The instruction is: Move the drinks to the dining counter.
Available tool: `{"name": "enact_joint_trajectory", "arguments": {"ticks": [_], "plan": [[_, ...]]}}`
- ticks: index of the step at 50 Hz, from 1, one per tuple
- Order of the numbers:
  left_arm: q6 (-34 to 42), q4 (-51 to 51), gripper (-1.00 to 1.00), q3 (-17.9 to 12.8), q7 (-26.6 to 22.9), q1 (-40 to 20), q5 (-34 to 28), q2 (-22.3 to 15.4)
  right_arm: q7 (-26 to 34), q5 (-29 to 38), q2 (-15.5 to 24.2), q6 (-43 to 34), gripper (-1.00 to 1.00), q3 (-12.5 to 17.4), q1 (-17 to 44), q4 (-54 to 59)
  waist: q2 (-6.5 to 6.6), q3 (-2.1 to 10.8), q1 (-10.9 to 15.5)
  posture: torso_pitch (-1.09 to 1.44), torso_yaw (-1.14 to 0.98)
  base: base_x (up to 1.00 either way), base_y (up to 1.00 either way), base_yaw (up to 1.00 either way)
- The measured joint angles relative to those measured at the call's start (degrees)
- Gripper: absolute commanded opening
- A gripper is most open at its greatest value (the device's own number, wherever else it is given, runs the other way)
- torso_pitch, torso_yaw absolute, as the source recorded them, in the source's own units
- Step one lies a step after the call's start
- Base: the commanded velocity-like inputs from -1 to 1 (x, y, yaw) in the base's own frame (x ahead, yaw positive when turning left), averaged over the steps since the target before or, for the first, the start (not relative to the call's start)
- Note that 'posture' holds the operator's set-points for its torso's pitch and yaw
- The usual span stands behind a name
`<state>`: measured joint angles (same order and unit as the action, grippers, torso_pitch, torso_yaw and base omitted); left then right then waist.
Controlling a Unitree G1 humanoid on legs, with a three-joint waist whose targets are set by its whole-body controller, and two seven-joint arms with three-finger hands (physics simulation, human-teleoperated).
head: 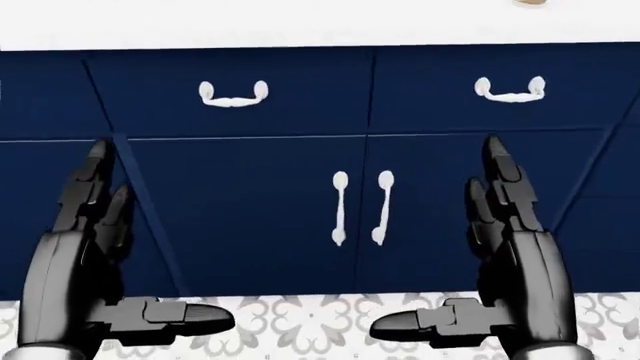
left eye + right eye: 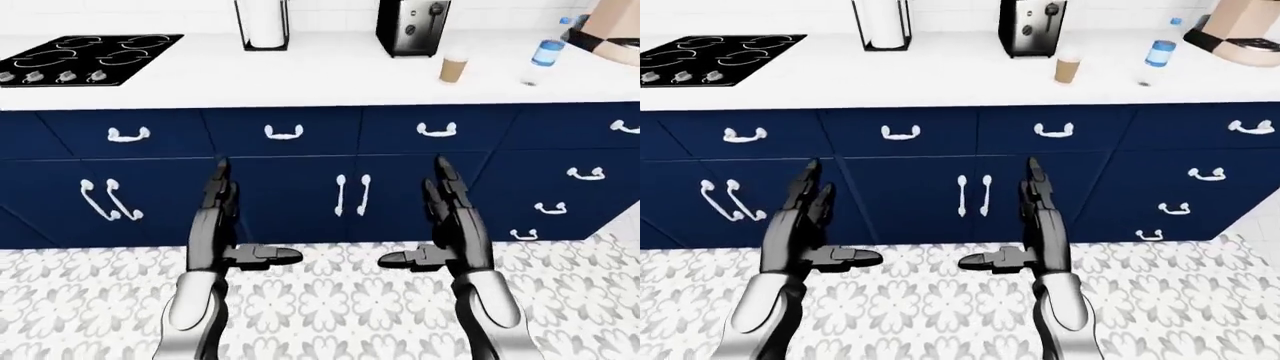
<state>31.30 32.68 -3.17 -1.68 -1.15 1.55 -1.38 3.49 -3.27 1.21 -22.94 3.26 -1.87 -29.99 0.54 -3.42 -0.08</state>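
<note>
Left hand (image 2: 225,225) and right hand (image 2: 450,225) spread, empty; cup (image 2: 454,66) and bottle (image 2: 545,54) on counter (image 2: 330,79).

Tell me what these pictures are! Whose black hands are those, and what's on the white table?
Those are a robot's own hands, seen by cameras on its head, so you look out over its arms. Its black left hand and black right hand are both open and hold nothing. Two pictures come from its two eyes; the third looks lower, at the dark blue cabinet doors. On the long white countertop stand a black stovetop, a white paper towel roll, a black coffee machine, a brown paper cup with a white lid and a clear water bottle with a blue label.
</note>
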Motion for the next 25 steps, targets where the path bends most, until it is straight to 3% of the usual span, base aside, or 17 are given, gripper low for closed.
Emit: {"name": "enact_joint_trajectory", "arguments": {"ticks": [2,3,5,7,10,12,14,16,21,24,25], "plan": [[0.1,1.1,1.00,-0.4,0.2,-0.4,-0.1,-0.3,0.3,-0.2,-0.3,0.3,1.00,-0.6,0.6,0.0,1.75,0.15,1.6,0.00,0.00,0.00,-1.00,0.00],[0.1,0.7,1.00,-0.5,0.2,-0.3,-0.1,-0.3,0.4,-0.3,-0.5,0.4,1.00,-1.1,0.2,0.6,1.85,0.04,1.9,0.00,0.00,0.00,-1.00,0.00],[0.7,0.0,1.00,-0.8,0.3,0.4,-0.1,-0.3,0.7,-0.4,-0.5,-0.2,1.00,-1.5,-0.7,2.0,2.14,1.43,1.9,0.00,0.00,0.00,-1.00,0.00],[1.3,0.3,1.00,-0.7,0.3,0.1,-0.1,-0.3,0.7,-0.4,-0.4,-0.6,1.00,-1.0,-0.7,1.9,2.12,2.03,1.9,0.00,0.00,0.00,-1.00,0.00],[0.7,1.5,1.00,-0.4,0.3,-0.3,0.0,-0.4,0.4,-0.2,-0.4,0.1,1.00,-0.7,-0.2,0.2,-0.30,1.03,2.3,0.00,0.00,0.00,-1.00,0.00],[0.0,1.5,1.00,0.0,0.1,-0.6,0.1,0.1,0.3,-0.1,0.1,0.7,1.00,-0.6,0.1,0.0,-3.08,1.41,1.3,0.00,0.00,0.00,-1.00,0.00],[0.3,-0.2,1.00,1.6,-0.3,0.0,0.4,0.6,0.1,0.1,0.3,0.6,1.00,0.4,-0.6,1.3,-3.07,0.77,0.3,0.00,0.00,0.00,-1.00,0.00],[1.5,-0.7,1.00,1.6,-0.6,0.4,0.6,0.3,-0.1,0.4,0.1,-0.2,1.00,0.4,-0.8,1.5,-2.58,0.87,0.0,0.00,0.00,0.00,-1.00,0.00],[1.4,1.2,1.00,0.3,-0.1,-0.4,0.3,0.0,0.2,0.3,-0.2,-0.1,1.00,-0.9,-0.3,0.3,0.34,-0.08,0.5,0.00,0.00,0.00,-0.96,0.00],[0.5,1.8,1.00,0.0,0.0,-0.7,0.3,-0.2,0.5,0.2,-0.3,0.4,1.00,-1.2,0.1,-0.2,1.89,0.64,1.7,0.00,0.00,0.00,-0.61,0.00],[0.4,1.3,1.00,-0.3,0.0,-0.7,0.3,-0.3,0.5,0.3,-0.6,0.6,1.00,-1.6,-0.1,0.1,0.76,0.78,2.2,0.00,0.00,0.00,0.00,0.00]]}}
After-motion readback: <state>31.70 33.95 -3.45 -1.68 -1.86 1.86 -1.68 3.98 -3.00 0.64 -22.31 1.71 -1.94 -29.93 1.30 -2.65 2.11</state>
